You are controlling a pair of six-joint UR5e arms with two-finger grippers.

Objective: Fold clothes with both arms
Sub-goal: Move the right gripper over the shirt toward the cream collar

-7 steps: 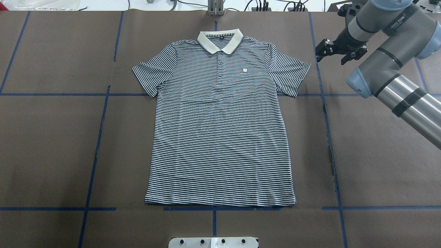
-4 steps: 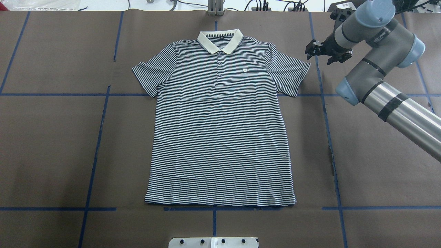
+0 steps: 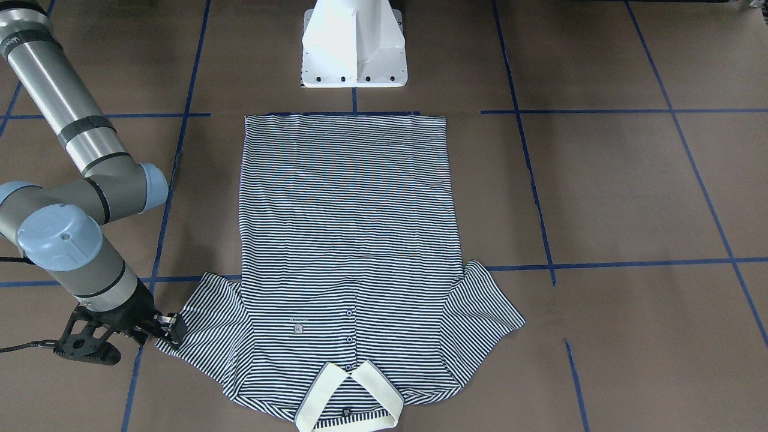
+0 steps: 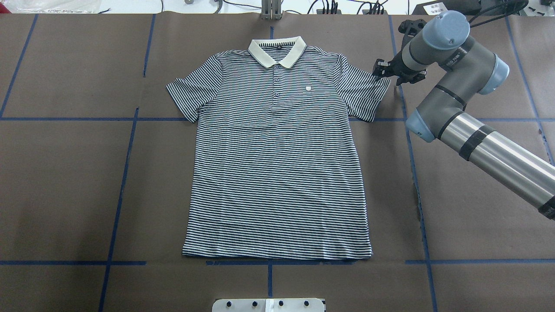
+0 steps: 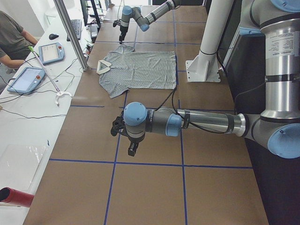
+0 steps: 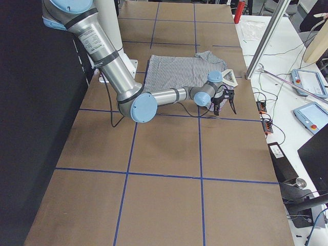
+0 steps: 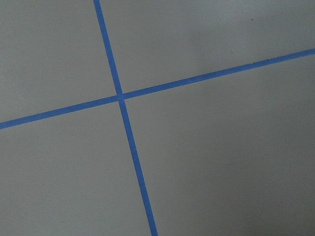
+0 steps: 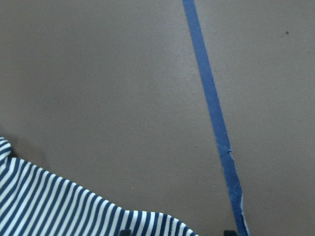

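Since a second ago the right arm (image 4: pixel 451 86) has swung inward in the overhead view. The right gripper (image 4: pixel 383 70) now sits at the outer edge of one sleeve (image 4: pixel 368 93) of the polo shirt (image 4: pixel 277 164), no longer well out over bare table (image 4: pixel 65 173). Our shirt lies as before: flat, face up, collar away from the robot, hem near the white base plate (image 4: pixel 269 304).

Facing the robot, we see the right gripper (image 3: pixel 171 330) low at the sleeve tip, and the white pedestal (image 3: pixel 354 48) just beyond the hem.

From the table's left end, the left arm (image 5: pixel 201 122) stretches over bare table, well apart from the shirt. The left gripper (image 5: pixel 131 147) points down (we cannot tell how its jaws stand). A person (image 5: pixel 11 35) sits at a side bench with two tablets (image 5: pixel 51 51).

From the right end, the right gripper (image 6: pixel 223 100) partly hides the near sleeve.

Our left wrist view shows only crossing blue tape (image 7: pixel 120 96) on the table. The right wrist view shows two fingertips (image 8: pixel 125 232) spread apart, gripping nothing. The striped sleeve edge reaches in partly between them.
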